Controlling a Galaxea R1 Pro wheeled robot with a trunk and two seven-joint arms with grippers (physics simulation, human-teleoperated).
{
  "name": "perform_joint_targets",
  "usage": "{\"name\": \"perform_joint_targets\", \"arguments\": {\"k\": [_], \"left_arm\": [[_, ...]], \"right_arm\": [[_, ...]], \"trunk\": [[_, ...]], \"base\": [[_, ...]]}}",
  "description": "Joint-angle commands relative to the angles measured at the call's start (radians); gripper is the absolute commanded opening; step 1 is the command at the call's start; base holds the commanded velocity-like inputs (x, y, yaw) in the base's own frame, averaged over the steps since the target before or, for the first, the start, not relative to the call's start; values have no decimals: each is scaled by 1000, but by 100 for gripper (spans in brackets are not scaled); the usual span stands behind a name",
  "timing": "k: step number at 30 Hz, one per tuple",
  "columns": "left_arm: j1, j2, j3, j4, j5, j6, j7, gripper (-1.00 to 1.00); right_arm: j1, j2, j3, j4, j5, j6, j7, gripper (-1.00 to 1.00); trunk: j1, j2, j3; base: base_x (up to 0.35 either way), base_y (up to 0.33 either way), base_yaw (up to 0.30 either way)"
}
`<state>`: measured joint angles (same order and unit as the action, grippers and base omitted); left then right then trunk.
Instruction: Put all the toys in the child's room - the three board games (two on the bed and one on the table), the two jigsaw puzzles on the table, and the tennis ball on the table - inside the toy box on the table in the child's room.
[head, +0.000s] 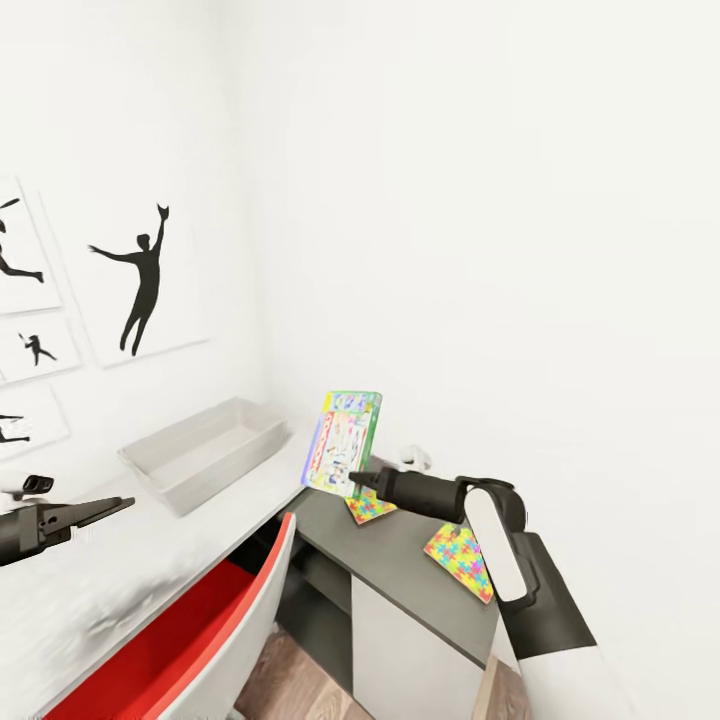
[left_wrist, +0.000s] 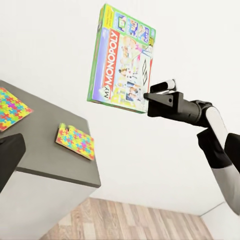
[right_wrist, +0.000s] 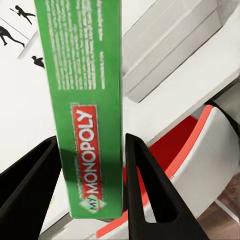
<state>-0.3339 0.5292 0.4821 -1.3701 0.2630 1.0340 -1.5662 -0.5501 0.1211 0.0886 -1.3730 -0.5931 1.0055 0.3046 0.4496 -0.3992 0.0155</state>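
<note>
Right gripper pinches the green flat Monopoly board game upright above the dark grey desk section; left gripper's spread can't be told.

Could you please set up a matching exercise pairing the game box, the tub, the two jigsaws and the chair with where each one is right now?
Things:
1. game box
2. tub
3. jigsaws
4. chair

Places:
A. on the light grey desk top
B. lying flat on the dark grey lower section
C. held upright in the air by the right tool
D. pushed in under the desk corner

Pairs: 1-C, 2-A, 3-B, 4-D
</note>
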Motion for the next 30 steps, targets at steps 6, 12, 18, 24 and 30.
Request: {"name": "perform_joint_targets", "arguments": {"k": [6,12,18,24,30], "left_arm": [[0,0,0,0,-1,11,-5,100],[0,-3,-1,0,-3,11,-5,100],[0,-4,-1,0,-3,10,-5,100],[0,-4,-2,0,-2,11,-5,100],[0,-4,-2,0,-2,11,-5,100]], "right_arm": [[9,9,5,-22,20,4,8,-100],[10,9,6,-23,22,4,8,-100],[10,9,4,-21,22,4,8,-100],[10,9,-2,-19,15,1,8,-100],[10,9,-3,-19,14,1,8,-100]], "trunk": [[0,-1,-3],[0,-1,-6],[0,-1,-10],[0,-1,-14],[0,-1,-19]], "base": [[0,0,248],[0,0,279],[0,0,282],[0,0,276],[0,0,224]]}}
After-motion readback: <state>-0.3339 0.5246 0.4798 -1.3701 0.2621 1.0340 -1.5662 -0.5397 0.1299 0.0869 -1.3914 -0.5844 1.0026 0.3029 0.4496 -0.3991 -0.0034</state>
